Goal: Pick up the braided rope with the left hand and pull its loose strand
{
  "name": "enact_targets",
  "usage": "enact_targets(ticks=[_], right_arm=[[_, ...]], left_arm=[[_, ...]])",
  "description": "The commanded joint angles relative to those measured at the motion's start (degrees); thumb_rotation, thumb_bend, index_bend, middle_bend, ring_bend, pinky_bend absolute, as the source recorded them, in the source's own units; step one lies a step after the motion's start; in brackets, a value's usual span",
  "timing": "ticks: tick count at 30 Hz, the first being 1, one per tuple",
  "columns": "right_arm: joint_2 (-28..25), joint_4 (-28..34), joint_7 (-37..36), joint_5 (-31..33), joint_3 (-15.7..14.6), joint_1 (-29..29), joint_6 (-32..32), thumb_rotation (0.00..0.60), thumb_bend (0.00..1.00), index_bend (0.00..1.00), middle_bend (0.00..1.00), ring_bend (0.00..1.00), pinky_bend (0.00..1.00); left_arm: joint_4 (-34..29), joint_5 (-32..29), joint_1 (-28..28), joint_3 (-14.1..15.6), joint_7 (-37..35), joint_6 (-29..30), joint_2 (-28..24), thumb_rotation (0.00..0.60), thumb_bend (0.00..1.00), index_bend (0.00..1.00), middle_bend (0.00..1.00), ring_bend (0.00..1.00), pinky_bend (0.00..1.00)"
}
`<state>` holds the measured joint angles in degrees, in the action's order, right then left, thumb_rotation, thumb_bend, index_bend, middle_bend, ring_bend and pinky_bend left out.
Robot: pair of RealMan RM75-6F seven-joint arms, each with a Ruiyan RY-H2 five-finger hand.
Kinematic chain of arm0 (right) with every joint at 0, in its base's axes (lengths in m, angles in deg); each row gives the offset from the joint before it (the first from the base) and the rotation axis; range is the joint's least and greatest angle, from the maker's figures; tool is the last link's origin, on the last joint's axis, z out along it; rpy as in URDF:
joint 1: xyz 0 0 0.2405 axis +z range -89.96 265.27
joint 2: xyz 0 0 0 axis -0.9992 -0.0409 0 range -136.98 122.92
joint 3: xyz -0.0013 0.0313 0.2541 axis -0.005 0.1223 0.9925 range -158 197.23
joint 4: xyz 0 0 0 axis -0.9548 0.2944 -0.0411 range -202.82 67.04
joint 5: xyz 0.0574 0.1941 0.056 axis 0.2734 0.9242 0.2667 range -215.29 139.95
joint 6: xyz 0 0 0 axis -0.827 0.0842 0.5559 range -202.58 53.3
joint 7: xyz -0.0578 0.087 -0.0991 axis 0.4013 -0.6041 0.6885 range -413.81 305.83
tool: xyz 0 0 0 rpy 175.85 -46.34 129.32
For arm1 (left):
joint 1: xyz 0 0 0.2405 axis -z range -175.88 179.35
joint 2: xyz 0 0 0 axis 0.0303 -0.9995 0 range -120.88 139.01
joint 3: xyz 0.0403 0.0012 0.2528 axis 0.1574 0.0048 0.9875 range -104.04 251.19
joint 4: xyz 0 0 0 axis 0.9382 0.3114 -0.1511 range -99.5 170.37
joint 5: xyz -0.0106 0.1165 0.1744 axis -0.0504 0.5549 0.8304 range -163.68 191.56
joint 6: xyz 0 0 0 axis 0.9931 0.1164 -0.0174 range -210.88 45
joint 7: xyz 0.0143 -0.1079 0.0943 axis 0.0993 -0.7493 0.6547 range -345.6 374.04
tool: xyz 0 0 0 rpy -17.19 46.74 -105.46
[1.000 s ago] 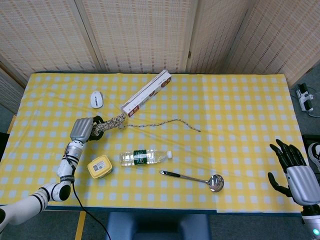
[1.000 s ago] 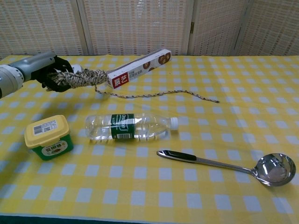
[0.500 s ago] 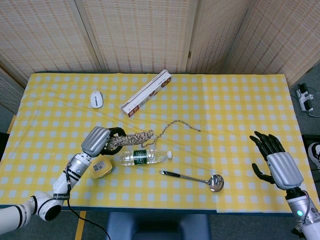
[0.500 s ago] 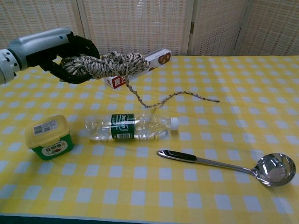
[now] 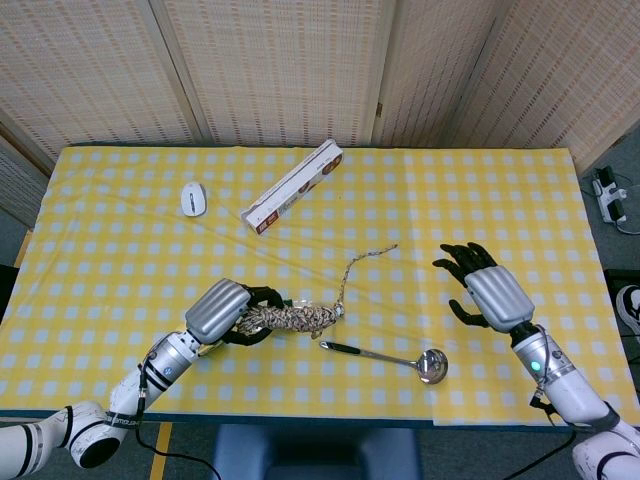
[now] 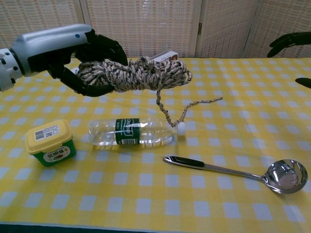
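Note:
My left hand (image 5: 232, 313) (image 6: 73, 56) grips one end of the braided rope (image 5: 297, 319) (image 6: 138, 74), a speckled grey-and-white bundle held in the air above the table. Its loose strand (image 5: 358, 265) (image 6: 187, 109) hangs from the bundle's free end and trails down onto the cloth. My right hand (image 5: 482, 291) (image 6: 290, 41) hovers open at the right, fingers spread, well away from the strand.
A water bottle (image 6: 133, 131) lies under the rope, a yellow-lidded tub (image 6: 49, 142) to its left. A metal ladle (image 5: 395, 356) (image 6: 243, 171) lies near the front. A long box (image 5: 292, 186) and a white mouse (image 5: 193, 198) sit further back on the yellow checked tablecloth (image 5: 470, 200).
My left hand has carried the rope up, toward the front and to the right, dragging the strand with it. My right hand has lowered and moved in toward the table's middle.

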<state>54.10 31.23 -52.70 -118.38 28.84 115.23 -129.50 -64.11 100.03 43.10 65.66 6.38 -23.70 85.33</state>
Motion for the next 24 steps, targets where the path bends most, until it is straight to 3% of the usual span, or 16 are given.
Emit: enact_targets(ticks=[1,12,24], right_arm=[[4.6,-4.5,4.0,4.3,1.7,4.8,5.1,0.600,0.48,0.24,0.10,0.08,0.00],[16.5,-16.3,12.9,14.6,3.4,16.0,14.5,0.600,0.48,0.27,0.11,0.08,0.00],[27.7,-28.7,19.9,22.4,3.2,24.7,18.1,0.600,0.48,0.32,0.13,0.09,0.00]], left_arm=[[-0.1,-1.3,-0.2,0.0,1.0,0.0,0.7,0.600,0.73,0.73,0.70,0.67,0.71],[-0.2,-6.9,-1.1,-1.4,4.8,1.0,2.1,0.600,0.73,0.73,0.70,0.67,0.71],[-0.7,-9.4,-1.6,-2.1,5.6,1.3,2.2,0.600,0.73,0.73,0.70,0.67,0.71]])
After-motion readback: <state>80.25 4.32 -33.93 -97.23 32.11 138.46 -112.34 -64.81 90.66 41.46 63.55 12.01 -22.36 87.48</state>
